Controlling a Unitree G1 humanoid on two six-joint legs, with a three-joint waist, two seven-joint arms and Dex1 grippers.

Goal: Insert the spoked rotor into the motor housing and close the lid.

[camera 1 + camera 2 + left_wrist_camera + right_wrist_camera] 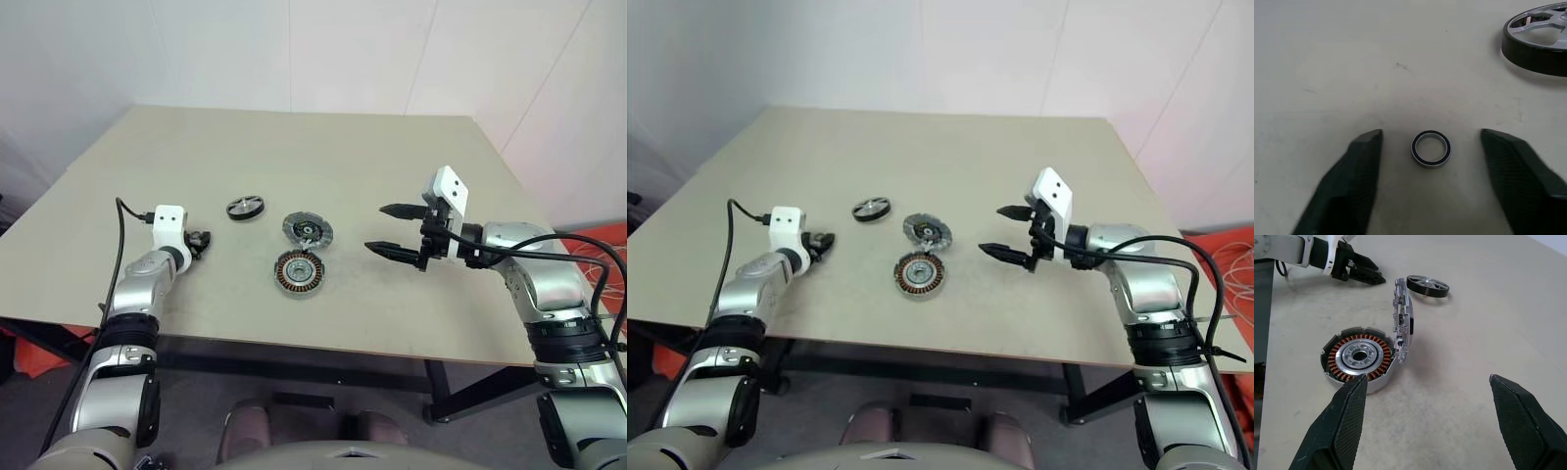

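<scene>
Pale walls meet behind a beige counter on which three round parts lie close together near the middle. Nearest the front edge sits the motor housing, a shallow silver can with its ring of copper-brown windings facing up around a silver hub. Just behind it, and slightly toward the robot's right, is the lid; from the head views it reads as a grey disc lying by the housing, while the right wrist view shows it propped on edge against the housing's rim (which of the two is true I cannot settle). Behind and to the left of both, apart from them, lies the spoked rotor, flat on the counter, black rim around silvery spokes.

On the left, the left tool rests low over the counter, well to the left of the housing. Its two black fingers stand partly apart on either side of a small thin ring that lies flat on the surface, touching neither finger. The rotor shows beyond it in that wrist view.

On the right, the right tool hovers above the counter, pointing toward the parts, its fingers spread wide and holding nothing.
</scene>
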